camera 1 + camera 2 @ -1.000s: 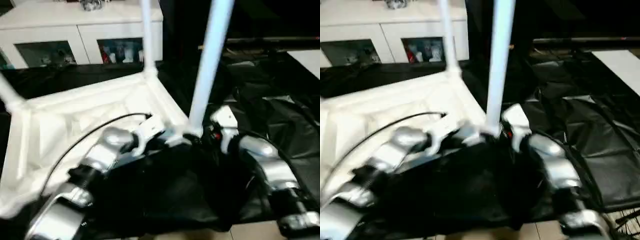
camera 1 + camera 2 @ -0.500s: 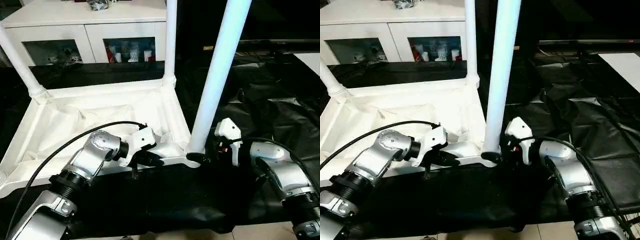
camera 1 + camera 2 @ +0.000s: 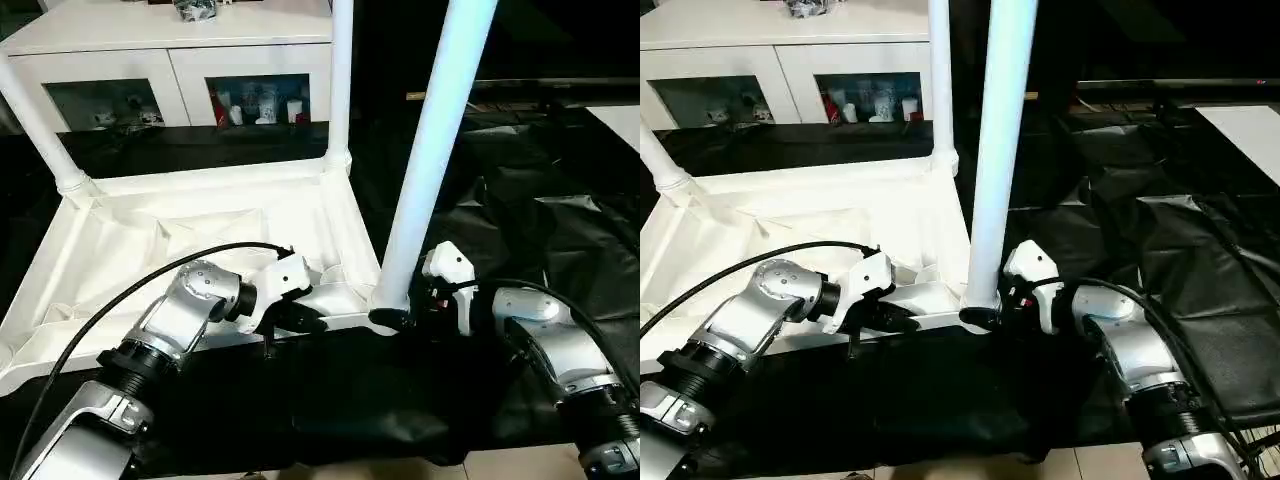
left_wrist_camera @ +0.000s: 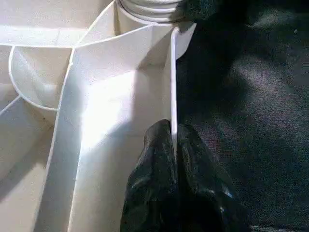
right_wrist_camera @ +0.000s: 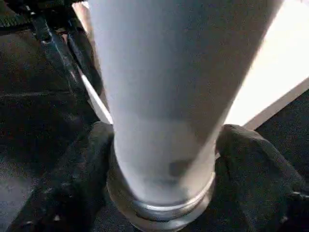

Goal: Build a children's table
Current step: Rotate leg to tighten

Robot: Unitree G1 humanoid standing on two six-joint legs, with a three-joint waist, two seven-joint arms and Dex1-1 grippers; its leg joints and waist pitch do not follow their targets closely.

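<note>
Table top (image 3: 150,240) — upturned, rim pinched by our left gripper (image 4: 175,145) | near leg (image 3: 430,150) — upright in corner socket, base between our right gripper (image 5: 161,159) fingers, spread around it

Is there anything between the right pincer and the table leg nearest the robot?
Nothing visible. The right pincer already straddles the base of the near leg, one black finger on either side, right where the leg enters the corner socket of the upturned tabletop.
</note>
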